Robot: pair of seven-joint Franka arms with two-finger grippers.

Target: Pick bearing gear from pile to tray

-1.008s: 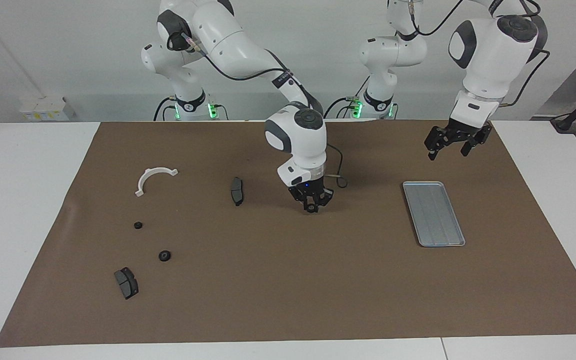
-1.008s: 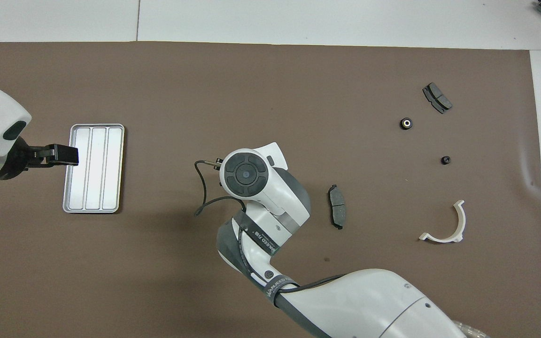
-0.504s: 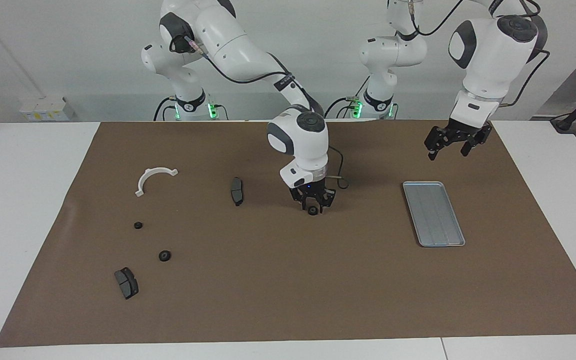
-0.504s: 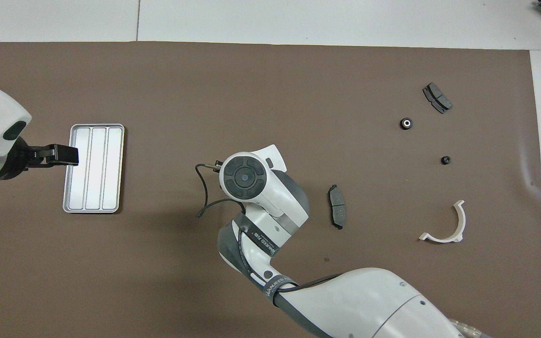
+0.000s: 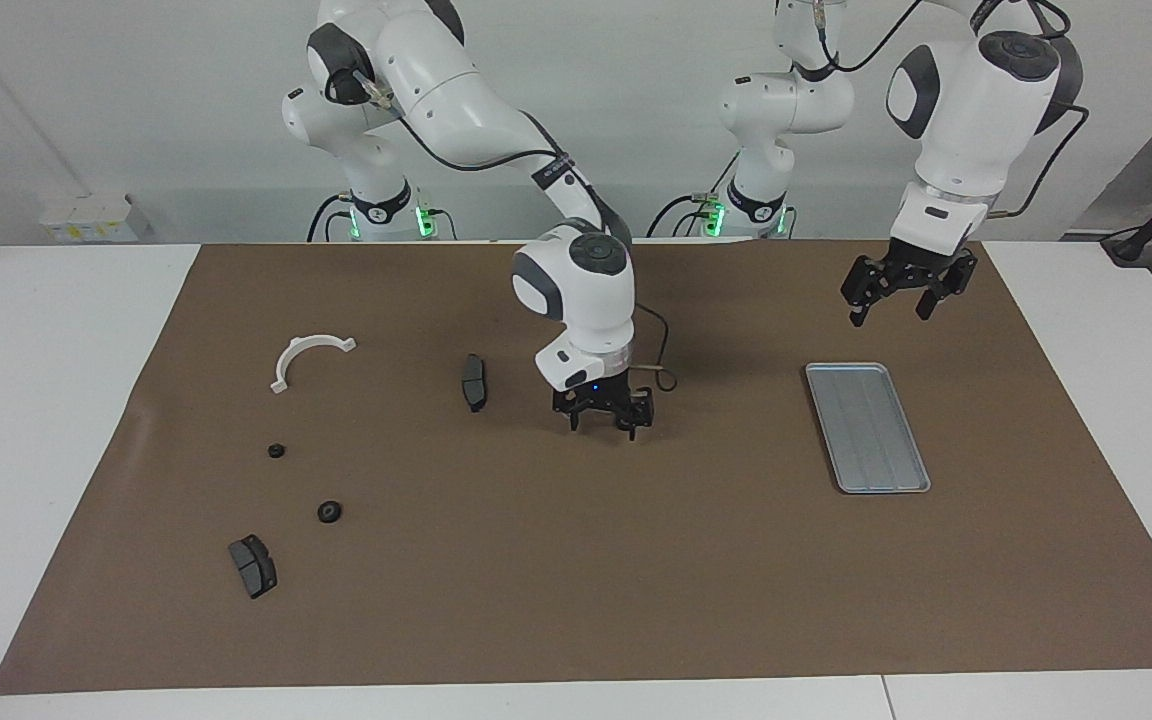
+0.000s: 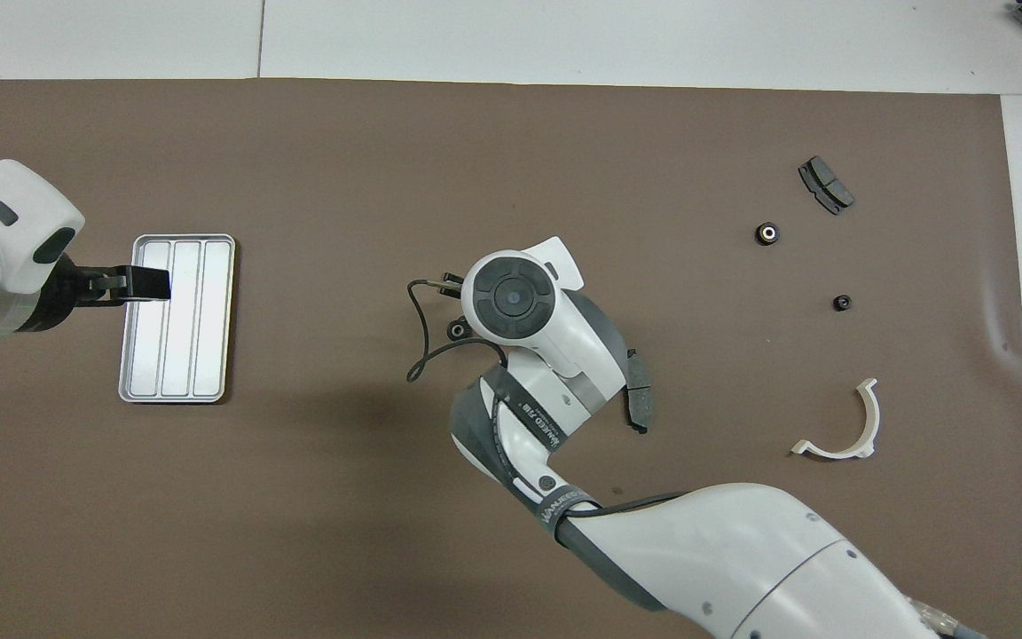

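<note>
My right gripper (image 5: 603, 421) is open and low over the middle of the brown mat. A small black gear (image 6: 457, 330) lies on the mat right beside it, on the tray's side; nothing is in the jaws. The pile lies toward the right arm's end: two black gears (image 5: 276, 450) (image 5: 329, 512), two dark brake pads (image 5: 474, 381) (image 5: 253, 565) and a white half-ring bracket (image 5: 308, 357). The silver tray (image 5: 866, 428) lies toward the left arm's end with nothing in it. My left gripper (image 5: 893, 295) hangs open, raised over the mat by the tray's nearer end.
The brown mat (image 5: 576, 580) covers most of the white table. In the overhead view the right arm's wrist (image 6: 511, 297) hides its own fingers and part of one brake pad (image 6: 640, 404). A loose black cable (image 6: 418, 337) loops from the wrist.
My right gripper opened and left the gear on the mat, then shifted toward the right arm's end. My left gripper moved slightly toward the tray.
</note>
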